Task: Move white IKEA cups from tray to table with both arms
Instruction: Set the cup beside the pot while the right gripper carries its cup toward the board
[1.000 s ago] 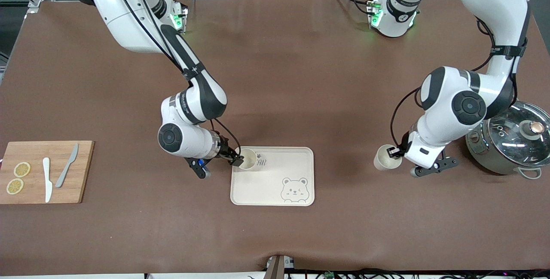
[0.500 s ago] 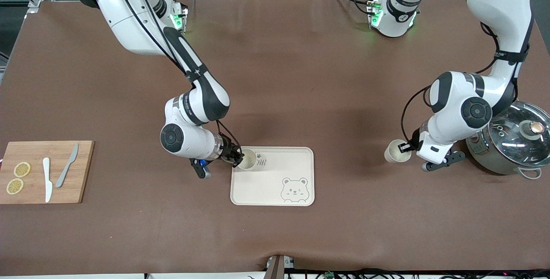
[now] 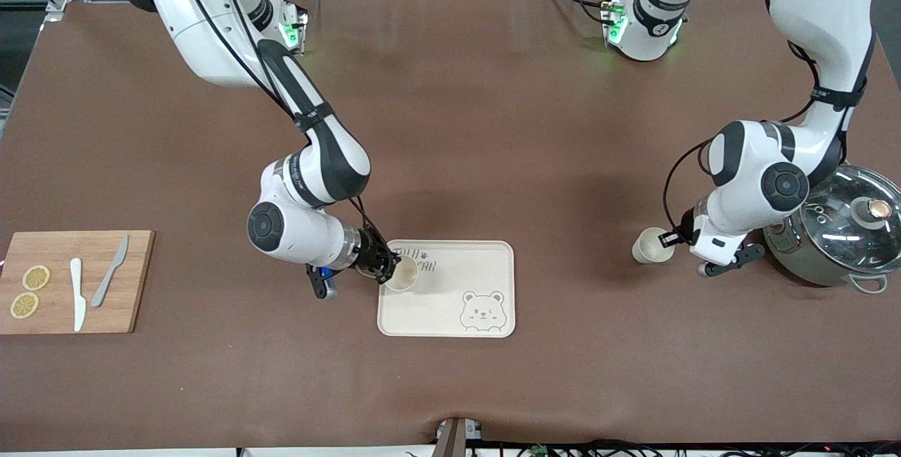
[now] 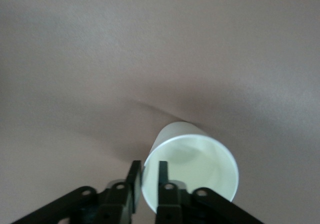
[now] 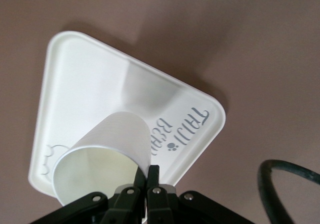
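One white cup [image 3: 403,274] hangs tilted over the corner of the cream bear tray [image 3: 450,302] toward the right arm's end. My right gripper [image 3: 383,268] is shut on it. In the right wrist view the gripper [image 5: 148,170] pinches the rim wall of this cup [image 5: 115,139] above the tray [image 5: 90,83]. The other white cup [image 3: 651,246] sits on the brown table toward the left arm's end, beside the pot. My left gripper [image 3: 672,238] is at its rim. In the left wrist view this gripper [image 4: 148,166] stands slightly apart, one finger inside and one outside the cup [image 4: 195,159].
A steel pot with a glass lid [image 3: 838,232] stands close beside the left arm's wrist. A wooden cutting board [image 3: 70,281] with lemon slices and two knives lies at the right arm's end. A black cable [image 5: 290,176] hangs near the right gripper.
The right gripper closed on its cup's rim and drew it toward the front camera, tilting it. The left arm carried its cup toward the pot, and its fingers have parted slightly.
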Controlling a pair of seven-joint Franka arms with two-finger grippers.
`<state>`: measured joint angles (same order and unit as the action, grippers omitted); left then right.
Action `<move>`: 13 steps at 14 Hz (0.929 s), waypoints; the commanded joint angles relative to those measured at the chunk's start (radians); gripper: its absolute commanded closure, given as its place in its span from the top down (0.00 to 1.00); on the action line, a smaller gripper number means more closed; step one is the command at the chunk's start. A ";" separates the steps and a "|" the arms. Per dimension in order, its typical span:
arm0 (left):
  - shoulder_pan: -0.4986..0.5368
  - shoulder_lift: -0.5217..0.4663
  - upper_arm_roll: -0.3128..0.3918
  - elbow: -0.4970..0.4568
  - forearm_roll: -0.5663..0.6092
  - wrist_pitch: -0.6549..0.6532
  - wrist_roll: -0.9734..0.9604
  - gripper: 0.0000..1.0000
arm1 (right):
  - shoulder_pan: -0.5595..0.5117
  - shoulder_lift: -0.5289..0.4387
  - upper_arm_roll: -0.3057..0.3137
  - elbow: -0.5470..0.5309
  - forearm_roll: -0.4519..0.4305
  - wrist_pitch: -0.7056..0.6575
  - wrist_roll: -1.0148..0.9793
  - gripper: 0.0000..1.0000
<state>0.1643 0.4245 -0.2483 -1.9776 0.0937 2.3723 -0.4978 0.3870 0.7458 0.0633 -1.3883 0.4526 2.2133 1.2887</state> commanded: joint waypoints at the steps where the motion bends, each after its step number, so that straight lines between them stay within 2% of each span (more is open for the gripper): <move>1: 0.026 -0.039 -0.009 -0.001 0.018 0.001 0.010 1.00 | -0.057 -0.038 0.003 0.003 0.017 -0.140 -0.024 0.00; 5: 0.044 -0.119 -0.009 0.022 0.017 -0.057 0.074 1.00 | -0.187 -0.124 -0.002 -0.082 0.009 -0.367 -0.402 0.00; 8: 0.052 -0.162 -0.008 0.101 0.017 -0.189 0.126 1.00 | -0.276 -0.218 -0.003 -0.234 -0.014 -0.385 -0.584 0.00; 10: 0.053 -0.180 -0.002 0.182 0.017 -0.308 0.162 1.00 | -0.325 -0.273 -0.003 -0.329 -0.092 -0.383 -0.682 0.00; 13: 0.055 -0.178 0.001 0.307 0.021 -0.450 0.272 1.00 | -0.416 -0.348 -0.003 -0.452 -0.279 -0.380 -0.803 0.00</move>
<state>0.2128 0.2402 -0.2453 -1.7435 0.0937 2.0000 -0.2874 0.0340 0.4985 0.0429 -1.7073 0.2652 1.8147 0.5659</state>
